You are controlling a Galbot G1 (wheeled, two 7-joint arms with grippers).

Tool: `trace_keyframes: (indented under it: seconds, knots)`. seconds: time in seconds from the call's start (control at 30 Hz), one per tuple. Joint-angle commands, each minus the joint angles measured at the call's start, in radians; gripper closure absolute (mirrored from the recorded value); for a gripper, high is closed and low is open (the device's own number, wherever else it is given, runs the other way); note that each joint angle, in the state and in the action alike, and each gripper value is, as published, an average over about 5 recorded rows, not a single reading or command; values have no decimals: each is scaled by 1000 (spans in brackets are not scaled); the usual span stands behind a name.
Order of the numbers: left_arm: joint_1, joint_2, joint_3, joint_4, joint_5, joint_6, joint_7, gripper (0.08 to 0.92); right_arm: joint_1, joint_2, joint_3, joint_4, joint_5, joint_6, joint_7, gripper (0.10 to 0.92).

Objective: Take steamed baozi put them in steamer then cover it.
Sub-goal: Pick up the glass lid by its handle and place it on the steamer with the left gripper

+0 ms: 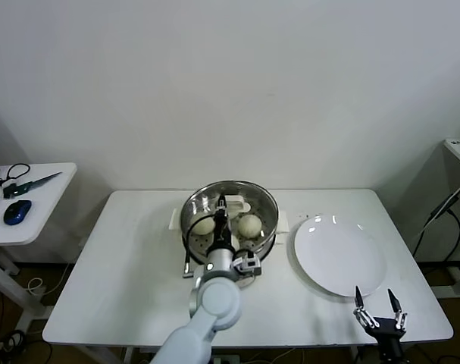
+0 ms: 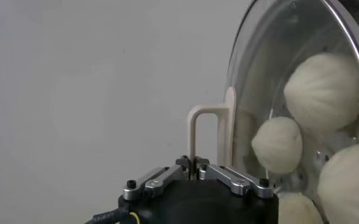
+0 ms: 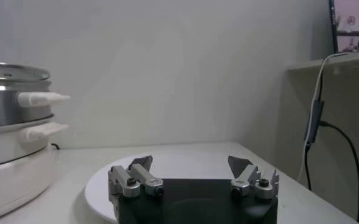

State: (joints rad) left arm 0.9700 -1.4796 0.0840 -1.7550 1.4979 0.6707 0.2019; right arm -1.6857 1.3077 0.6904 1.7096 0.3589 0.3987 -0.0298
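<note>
The steel steamer [image 1: 267, 206] stands on its cream-white base in the middle of the table, and also shows in the right wrist view as the steamer [image 3: 5, 106]. The glass cover [image 1: 237, 191] lies over its mouth. My left gripper [image 1: 221, 206] is above the pot, shut on the cover's cream-white handle [image 2: 205, 131]. In the left wrist view the left gripper [image 2: 195, 163] pinches that handle's bar. Several baozi [image 2: 324, 91] show through the glass, two of them as baozi [image 1: 249, 225] in the head view. My right gripper [image 1: 380, 309] hangs open near the table's front right.
A flat white plate [image 1: 339, 254] with nothing on it lies right of the steamer; in the right wrist view the plate [image 3: 100, 182] is just beyond the open right gripper [image 3: 191, 164]. A side table [image 1: 25, 205] with a mouse stands at far left, and a shelf with cables [image 1: 442, 212] at far right.
</note>
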Motion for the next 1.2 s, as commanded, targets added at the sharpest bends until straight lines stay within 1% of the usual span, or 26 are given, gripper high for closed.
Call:
trace_keyframes:
  seconds: [0.03,0.27,0.47,0.57,0.73,0.93,1.1,1.2]
  knots:
    - [-16,-23,18,30,-2,12,-7,863,-5,0,3,7,1,9,1,203]
    - [0,5,-7,29,24,-2,-4,863,-12,1,-1,4,1,31,1,203]
    - [4,2,-17,43,31,-10,-16,863,-16,-1,-8,8,10,49,31,203]
    - [9,-3,-19,47,42,-18,-24,827,-18,-2,-13,13,17,45,42,203]
    - [20,-2,-14,17,34,-18,-11,684,-21,-1,-17,26,18,21,45,203]
    - [33,30,13,-77,-27,-12,23,511,-26,0,-19,54,9,-3,48,203]
    - [46,85,31,-199,-126,13,50,372,-16,3,-20,64,12,-24,59,203]
    - [63,135,31,-295,-243,26,43,286,-7,9,-24,64,5,-25,51,203]
